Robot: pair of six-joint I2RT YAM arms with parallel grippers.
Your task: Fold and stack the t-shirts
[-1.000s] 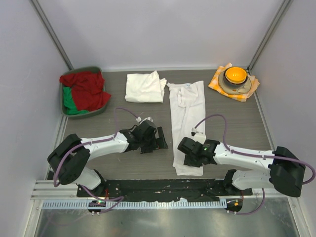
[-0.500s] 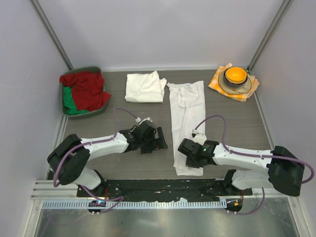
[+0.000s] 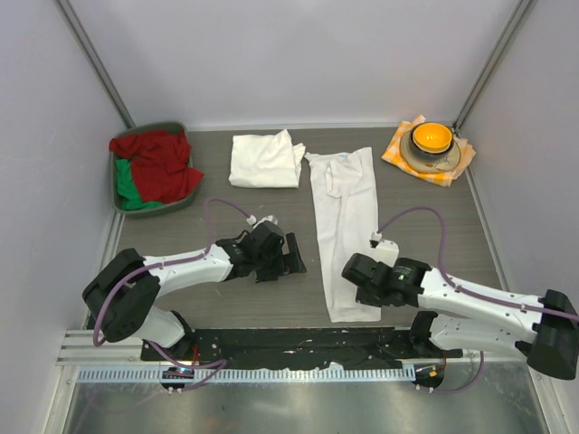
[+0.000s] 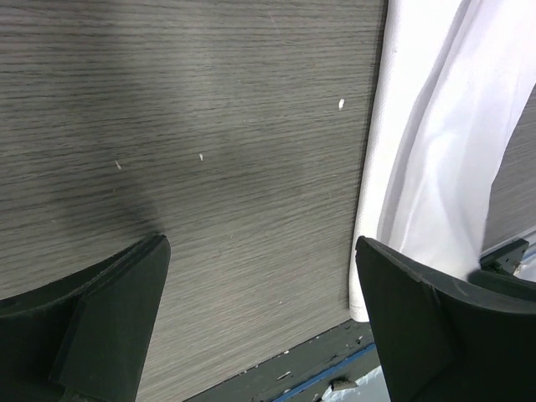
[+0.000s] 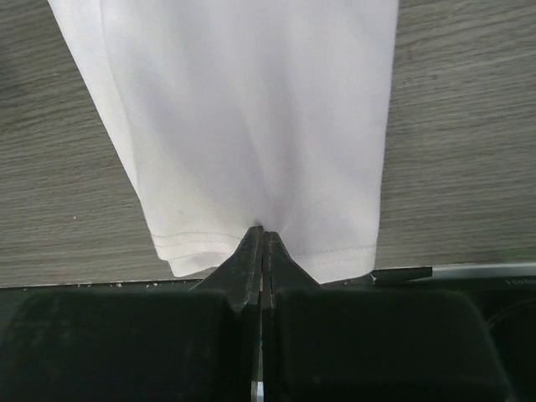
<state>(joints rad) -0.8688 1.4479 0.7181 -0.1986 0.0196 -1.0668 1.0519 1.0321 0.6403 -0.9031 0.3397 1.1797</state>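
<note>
One white t-shirt [image 3: 341, 212] lies as a long narrow strip down the middle of the table, and it also shows in the left wrist view [image 4: 427, 167] and the right wrist view [image 5: 243, 109]. My right gripper [image 3: 355, 283] [image 5: 264, 236] is shut on this shirt's near hem, and the cloth puckers at the fingertips. A second t-shirt [image 3: 265, 160] lies folded at the back, left of the strip. My left gripper [image 3: 291, 255] [image 4: 260, 247] stands wide open over bare table just left of the strip, holding nothing.
A green bin [image 3: 172, 127] with red and green cloth stands at the back left. An orange bowl [image 3: 431, 136] rests on a checked cloth [image 3: 394, 150] at the back right. The table's black front edge [image 5: 469, 272] runs just in front of the hem.
My right gripper has shut on the hem and moved right, and the shirt's near end has shifted slightly right with it. The left arm has barely moved.
</note>
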